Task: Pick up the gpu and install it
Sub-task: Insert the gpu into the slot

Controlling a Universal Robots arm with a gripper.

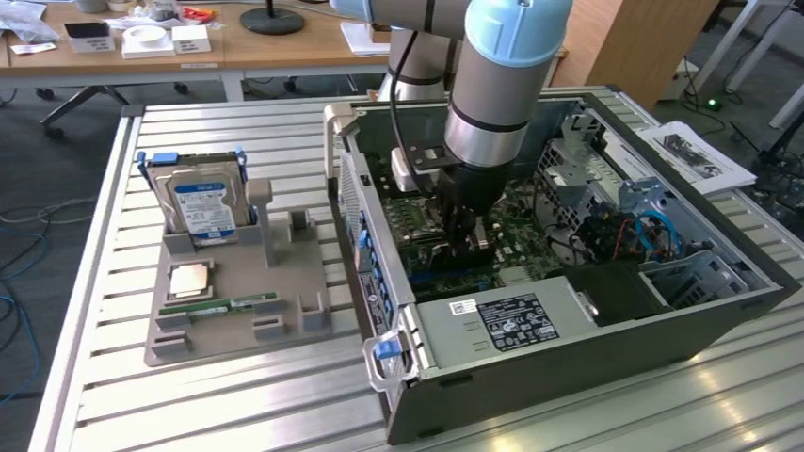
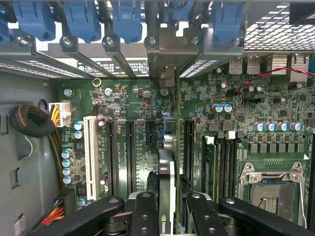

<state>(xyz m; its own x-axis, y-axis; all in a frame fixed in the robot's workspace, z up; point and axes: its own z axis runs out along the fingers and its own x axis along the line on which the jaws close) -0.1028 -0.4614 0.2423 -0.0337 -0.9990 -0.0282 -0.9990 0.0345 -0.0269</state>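
We have the gripper (image 2: 166, 209) clamped on the gpu (image 2: 166, 172), holding it edge-down inside the open computer case (image 1: 703, 311) so it lines up with a motherboard (image 2: 138, 103) slot. Its bracket end points toward the case's rear openings, where it must seat.

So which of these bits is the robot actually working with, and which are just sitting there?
In use:
- gpu, edge-on, held in the tool
- motherboard slots inside the computer case

Lying about:
- hard drive, upright in the grey tray
- memory stick
- papers
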